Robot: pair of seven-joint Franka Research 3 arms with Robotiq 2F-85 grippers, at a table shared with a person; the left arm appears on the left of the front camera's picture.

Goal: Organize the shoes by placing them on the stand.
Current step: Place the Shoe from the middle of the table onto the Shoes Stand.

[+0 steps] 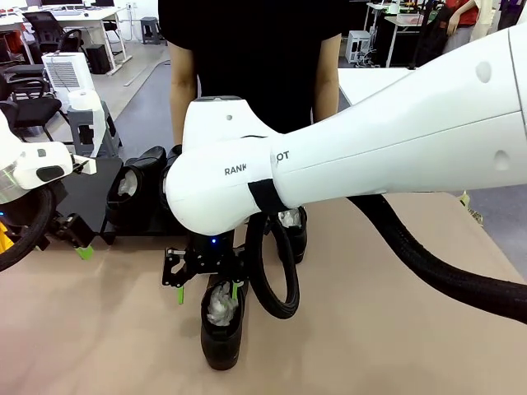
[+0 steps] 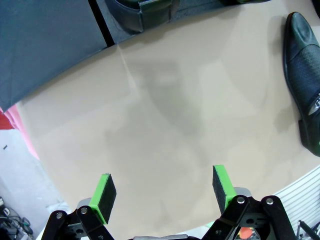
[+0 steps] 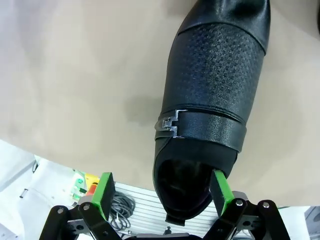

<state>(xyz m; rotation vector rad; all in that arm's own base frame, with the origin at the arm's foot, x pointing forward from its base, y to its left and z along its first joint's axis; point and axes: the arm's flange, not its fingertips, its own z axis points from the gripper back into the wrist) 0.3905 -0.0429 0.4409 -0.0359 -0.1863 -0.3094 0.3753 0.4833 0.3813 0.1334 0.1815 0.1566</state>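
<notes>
A glossy black shoe [image 1: 222, 329] stuffed with white paper lies on the tan table, heel toward me. My right gripper [image 1: 207, 292] hangs open just over its heel. In the right wrist view the shoe [image 3: 215, 80] shows a buckled strap, and its heel end sits between the spread fingers of the right gripper [image 3: 162, 192], the right pad [image 3: 220, 192] close against it. A second shoe [image 1: 294, 234] stands on the table behind. Another shoe [image 1: 136, 185] sits on the black stand [image 1: 86, 193]. My left gripper [image 1: 78, 243] [image 2: 164, 192] is open over bare table beside the stand [image 2: 45, 45].
A person in a black shirt [image 1: 247, 49] stands at the far side of the table. The right arm's black cable loop [image 1: 276, 280] hangs beside the near shoe. In the left wrist view a shoe [image 2: 302, 75] lies at the right edge, and tan tabletop [image 2: 165, 115] spreads below.
</notes>
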